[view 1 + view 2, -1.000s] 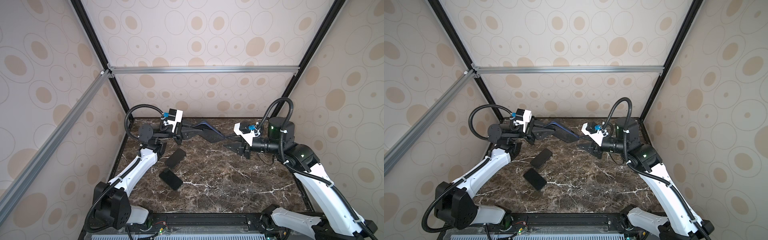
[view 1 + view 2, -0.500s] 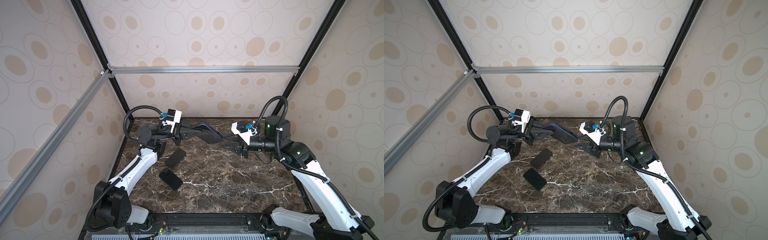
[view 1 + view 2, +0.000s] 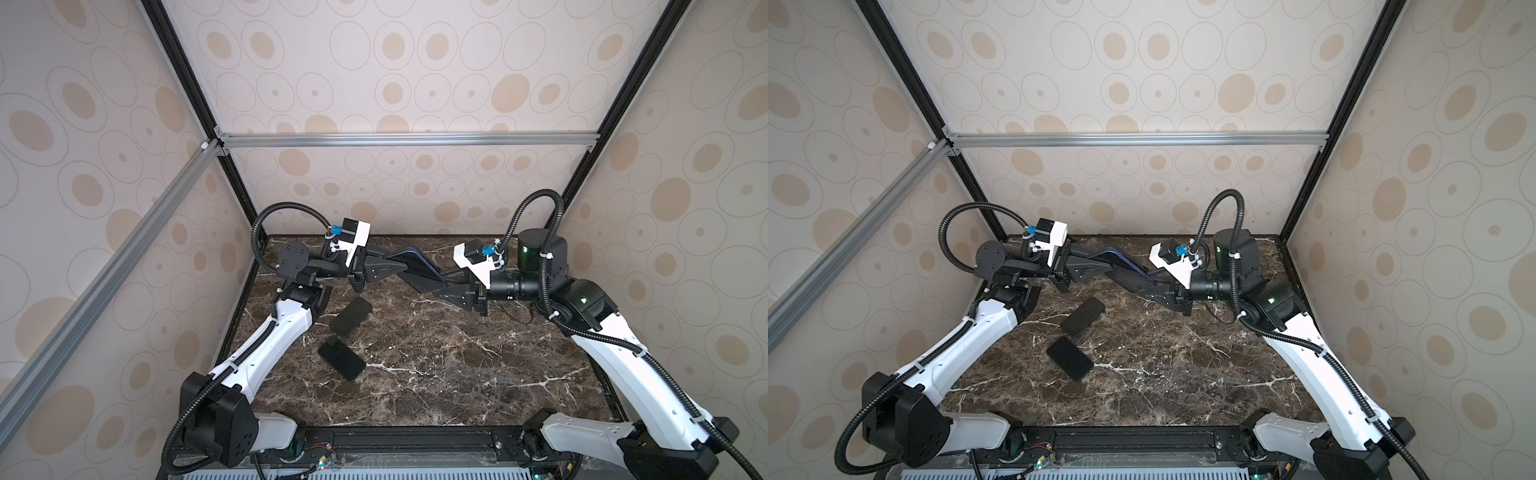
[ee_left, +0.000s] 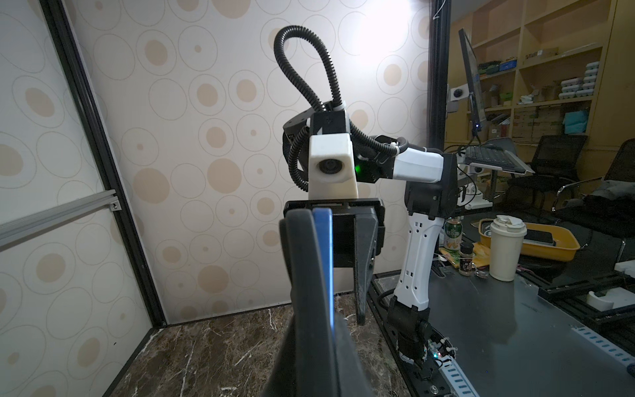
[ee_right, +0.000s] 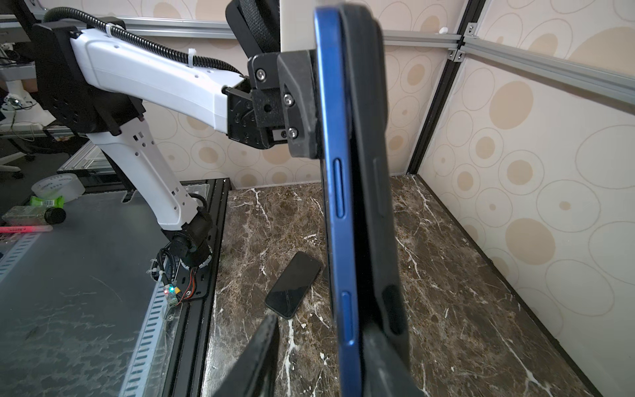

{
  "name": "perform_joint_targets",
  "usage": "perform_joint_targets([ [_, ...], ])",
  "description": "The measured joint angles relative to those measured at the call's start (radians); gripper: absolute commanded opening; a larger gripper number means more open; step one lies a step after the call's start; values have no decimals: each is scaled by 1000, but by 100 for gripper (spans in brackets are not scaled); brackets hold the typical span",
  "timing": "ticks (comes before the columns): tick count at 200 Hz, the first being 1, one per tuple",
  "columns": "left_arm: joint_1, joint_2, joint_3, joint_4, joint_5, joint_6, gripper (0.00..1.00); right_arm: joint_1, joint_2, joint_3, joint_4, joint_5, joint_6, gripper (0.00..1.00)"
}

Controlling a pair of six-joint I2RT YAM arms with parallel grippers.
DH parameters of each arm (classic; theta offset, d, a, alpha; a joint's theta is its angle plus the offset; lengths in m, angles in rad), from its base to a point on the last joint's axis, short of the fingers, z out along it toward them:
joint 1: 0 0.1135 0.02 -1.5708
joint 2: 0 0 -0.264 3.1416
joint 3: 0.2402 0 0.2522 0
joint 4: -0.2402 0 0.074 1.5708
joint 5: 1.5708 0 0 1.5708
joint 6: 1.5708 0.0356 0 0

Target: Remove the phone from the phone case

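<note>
**Phone held in mid-air between both hands, case partly off**

The left hand is clenched on one end of the blue phone, which it holds up over the back of the marble tabletop, clear of the surface. The black phone case is still against the phone at that end. In the right wrist view the left hand's finger presses flat on the phone's bare side, and the case runs along the opposite side of the blue edge.

The right hand meets the other end from the opposite direction. Its jaws stand apart and straddle only the phone. One finger is clear of the blue edge with tabletop showing between them, while the other sits between the phone and the case — so nothing is pinched there. At this end the case seems to flare away from the phone, though the close, dark view makes the gap hard to judge.

Below and toward the left arm, a black handset lies flat on the tabletop. A second handset lies near it, closer to the front rail — the two are apart.
</note>
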Motion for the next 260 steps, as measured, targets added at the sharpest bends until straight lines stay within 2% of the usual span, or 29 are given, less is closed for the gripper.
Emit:
perform_joint_targets([
  [121, -14, -1, 34, -303, -2, 216, 0, 8, 76, 58, -11, -6, 47, 37],
  [145, -14, -1, 34, -330, -1, 238, 0, 9, 77, 58, -5, -6, 57, 32],
  [171, -17, -1, 34, -347, 1, 246, 0, 9, 77, 57, -4, 2, 63, 22],
  [212, -18, 0, 34, -349, 18, 223, 0, 12, 73, 47, 8, 12, 54, 0],
  [236, -18, 0, 33, -340, 21, 201, 0, 15, 62, 37, 11, 23, 45, 0],
  [260, -24, 0, 33, -328, 22, 195, 9, 20, 37, 13, 27, 42, 47, 0],
])
